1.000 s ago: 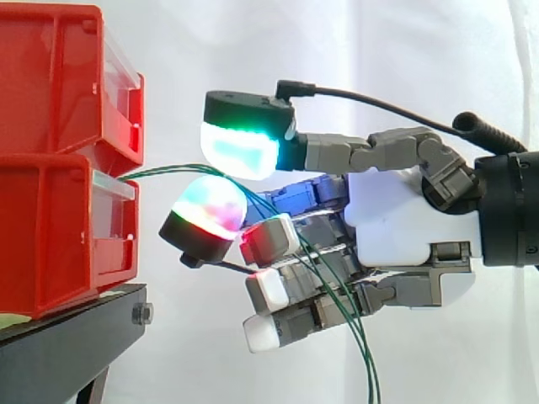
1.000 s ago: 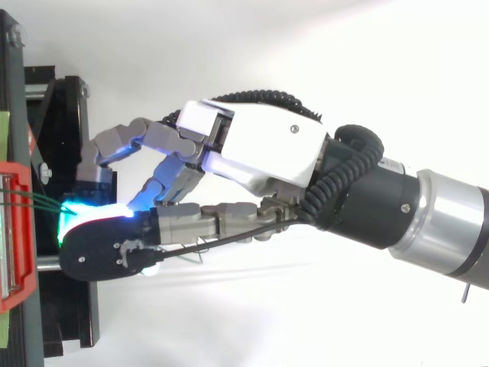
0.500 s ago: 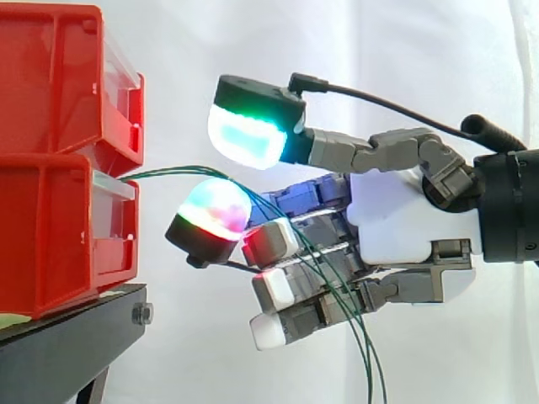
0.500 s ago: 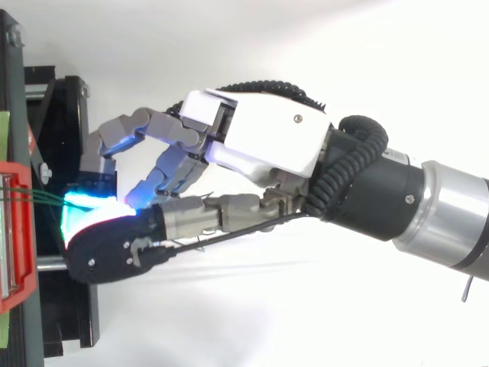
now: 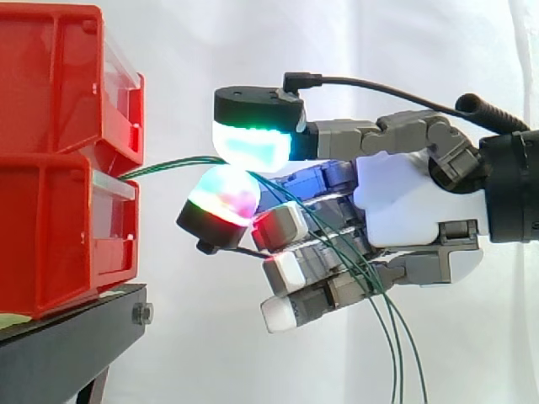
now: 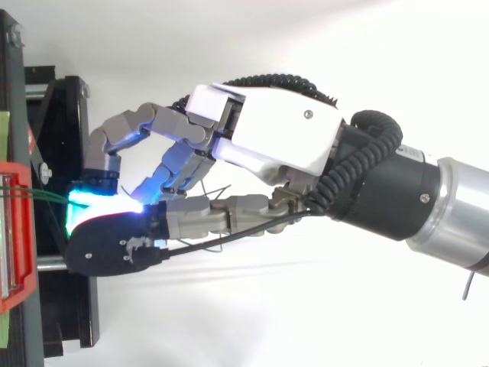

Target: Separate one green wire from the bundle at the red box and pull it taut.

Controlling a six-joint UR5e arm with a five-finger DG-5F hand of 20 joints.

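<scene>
Several thin green wires (image 5: 168,166) leave the front of the lower red box (image 5: 50,227) as one bundle. They run right between two glowing fingertips (image 5: 253,143), cross the curled lower fingers and hang down at the bottom right (image 5: 396,337). My hand (image 5: 413,210) is level with the gap between the two boxes, a little to their right. Its upper green-lit pad and the red-green pad (image 5: 223,198) below it close on the wires. From above, the hand (image 6: 275,145) reaches left to the box (image 6: 19,229), where the wires (image 6: 46,195) emerge.
A second red box (image 5: 50,76) sits stacked on the lower one. Both rest on a black stand (image 5: 67,345) at the left edge. A white curtain hangs behind, with open space below and right of the hand.
The hand has shifted right, away from the boxes. The upper pad, raised half a second ago, has come down onto the lower pad. The hanging wires have swung right with the hand.
</scene>
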